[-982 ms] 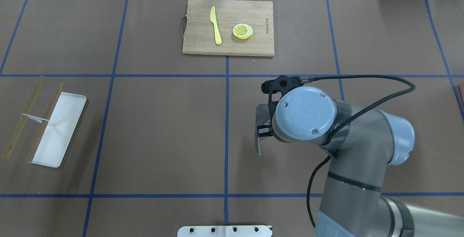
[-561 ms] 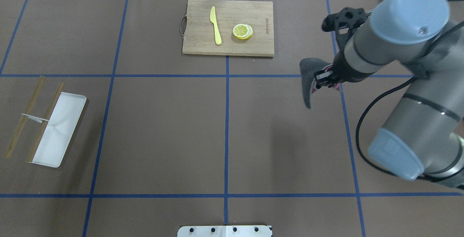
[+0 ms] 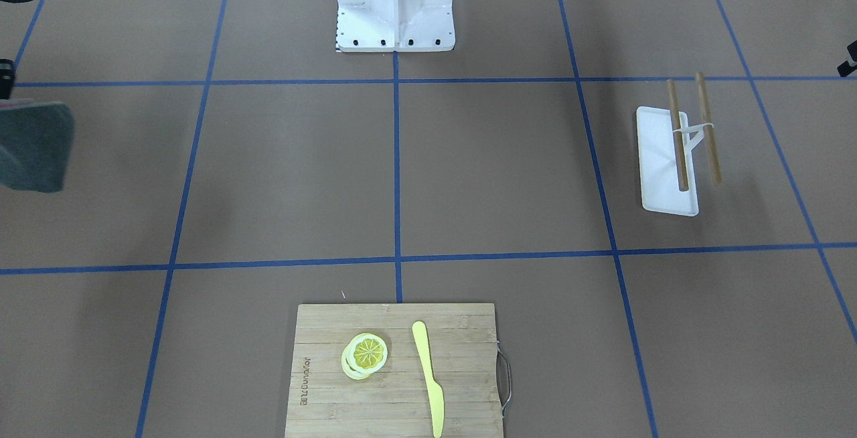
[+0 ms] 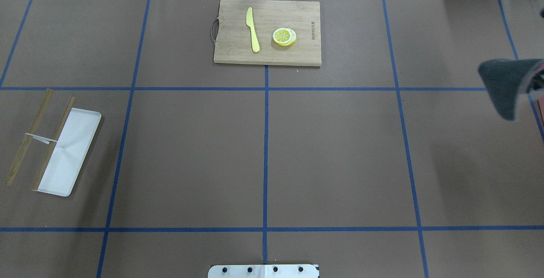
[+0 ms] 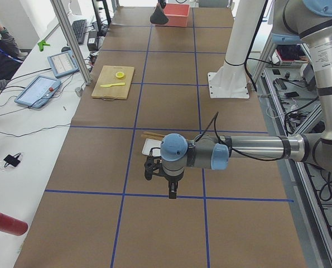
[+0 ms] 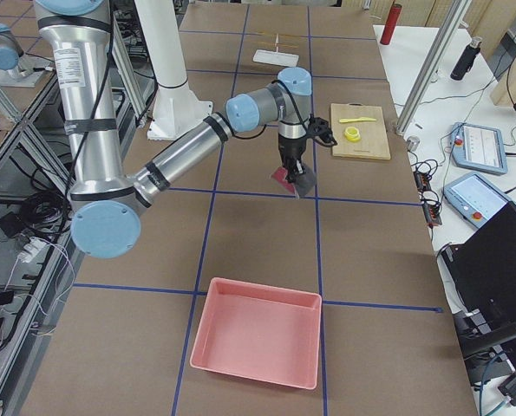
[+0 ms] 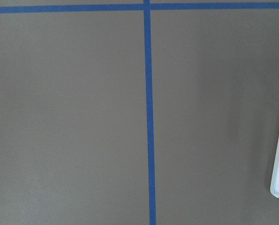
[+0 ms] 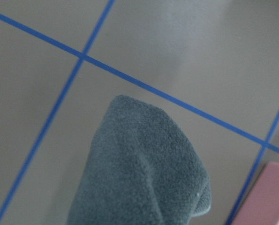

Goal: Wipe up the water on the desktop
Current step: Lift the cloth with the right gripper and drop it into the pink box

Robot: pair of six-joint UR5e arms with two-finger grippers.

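The brown desktop point(image 4: 331, 154) with blue tape lines shows no water that I can make out. My right gripper point(image 4: 540, 78) is at the overhead view's right edge, mostly out of frame, shut on a dark grey cloth point(image 4: 503, 89) that hangs above the desktop. The cloth also shows at the front view's left edge point(image 3: 33, 147) and fills the lower middle of the right wrist view point(image 8: 139, 168). My left gripper point(image 5: 172, 192) hangs over the desktop near the white tray. It shows only in the left side view, and it is open.
A bamboo cutting board point(image 4: 297, 52) with a yellow knife point(image 4: 253, 31) and lemon slices point(image 4: 284, 37) lies at the far middle. A white tray point(image 4: 68, 154) with two wooden sticks point(image 4: 27, 140) lies at the left. A pink bin point(image 6: 258, 342) stands at the right end.
My right arm has swung from the table's middle to the far right, carrying the cloth, and has almost left the overhead view.
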